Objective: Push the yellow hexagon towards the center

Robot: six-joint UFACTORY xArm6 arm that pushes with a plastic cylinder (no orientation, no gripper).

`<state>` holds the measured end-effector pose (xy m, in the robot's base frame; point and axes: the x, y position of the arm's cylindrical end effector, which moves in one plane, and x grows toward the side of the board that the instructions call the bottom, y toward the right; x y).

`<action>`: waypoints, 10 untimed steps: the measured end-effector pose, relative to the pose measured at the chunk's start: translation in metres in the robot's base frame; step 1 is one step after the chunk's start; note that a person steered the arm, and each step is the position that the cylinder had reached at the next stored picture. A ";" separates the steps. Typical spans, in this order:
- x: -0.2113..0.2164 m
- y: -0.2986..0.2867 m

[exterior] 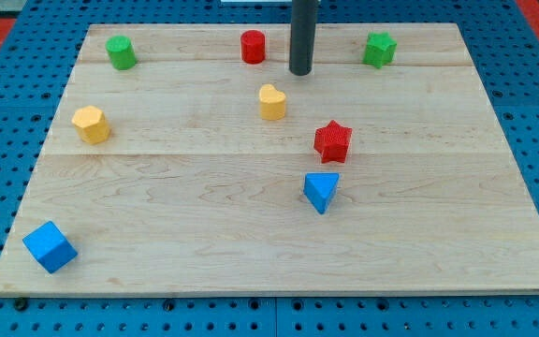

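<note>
My tip (300,72), a bare rod without jaws, stands near the board's top, well apart from the yellow hexagon (91,124) at the view's left.

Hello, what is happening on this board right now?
A robot arm with a dark rod pushes blocks around a wooden board. My tip rests near the view's top, between the red cylinder and the green star, just above the yellow heart. The yellow hexagon, which should go to the center, sits far at the view's left, untouched.
</note>
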<state>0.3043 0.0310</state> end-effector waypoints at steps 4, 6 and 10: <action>0.085 -0.318; 0.102 -0.329; 0.152 -0.316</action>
<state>0.4563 -0.2848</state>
